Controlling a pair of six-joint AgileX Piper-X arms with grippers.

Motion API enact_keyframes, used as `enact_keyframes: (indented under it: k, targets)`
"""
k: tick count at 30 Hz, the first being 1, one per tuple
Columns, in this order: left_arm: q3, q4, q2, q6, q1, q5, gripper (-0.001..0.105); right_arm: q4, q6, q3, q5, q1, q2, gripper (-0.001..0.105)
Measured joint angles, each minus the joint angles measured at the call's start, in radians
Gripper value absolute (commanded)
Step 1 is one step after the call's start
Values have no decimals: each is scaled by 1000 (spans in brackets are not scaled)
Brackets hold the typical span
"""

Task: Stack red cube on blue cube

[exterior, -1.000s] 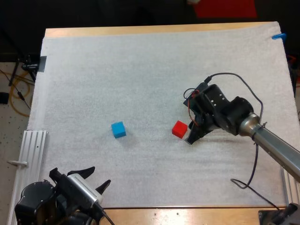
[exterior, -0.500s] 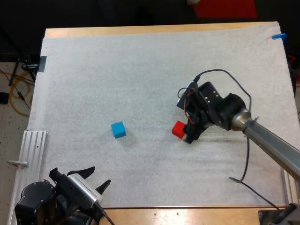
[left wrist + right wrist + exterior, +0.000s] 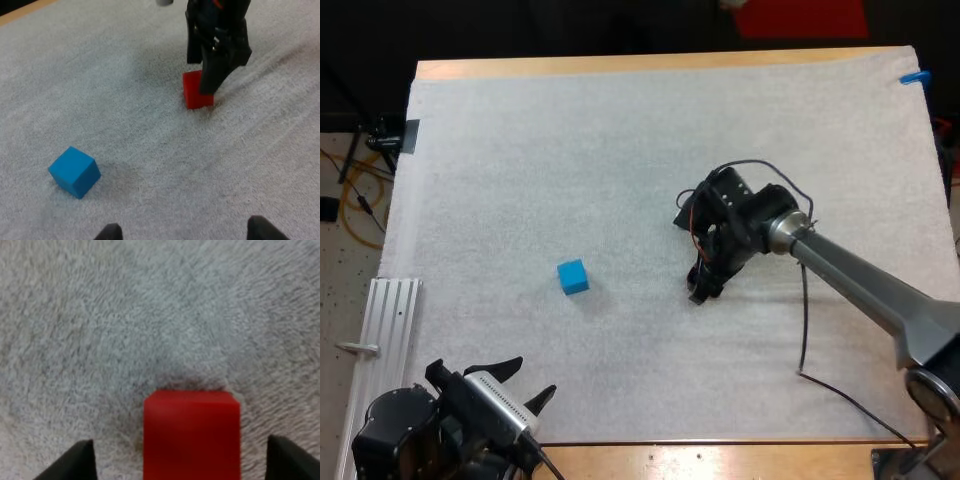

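Squarely between the spread fingers of the right end effector (image 3: pixel 704 286) sat the red cube (image 3: pixel 191 432), solid-coloured, sharp-edged, resting on the mat (image 3: pixel 620 150). Blue cube (image 3: pixel 573 276) lay well apart, nearer the left end effector (image 3: pixel 528 378), likewise spread.

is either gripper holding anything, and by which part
Nothing is held. The right gripper straddles the red cube, its fingers apart and clear of both sides. The left gripper is open over bare mat.
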Motion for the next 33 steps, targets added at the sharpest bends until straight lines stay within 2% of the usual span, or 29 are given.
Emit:
enact_keyframes:
  k: [6, 9, 11, 14, 18, 21, 25, 28, 33]
  targets:
    - [0, 21, 0, 0, 0, 0, 51, -2, 0, 0, -8, 0, 51, 63]
    - [0, 21, 0, 0, 0, 0, 51, -6, 6, 0, -11, 0, 60, 48]
    - [0, 21, 0, 0, 0, 0, 51, -7, 21, 0, -11, 0, 63, 30]
    - [0, 21, 0, 0, 0, 0, 51, 1, 29, -6, -11, 0, 63, 17]
    - [0, 31, 0, 0, 0, 0, 51, 34, 40, -33, 37, 0, 34, 16]
    - [0, 43, 0, -4, 0, -46, 51, 74, 44, -83, 119, 17, -16, 17]
    - [0, 43, 0, -8, 0, -81, 51, 115, 51, -179, 187, 70, -58, 25]
    - [0, 43, 0, -38, 0, -85, 51, 113, 69, -228, 201, 127, -58, 29]
    - [0, 43, 0, -67, 0, -91, 51, 102, 83, -302, 201, 206, -34, 28]
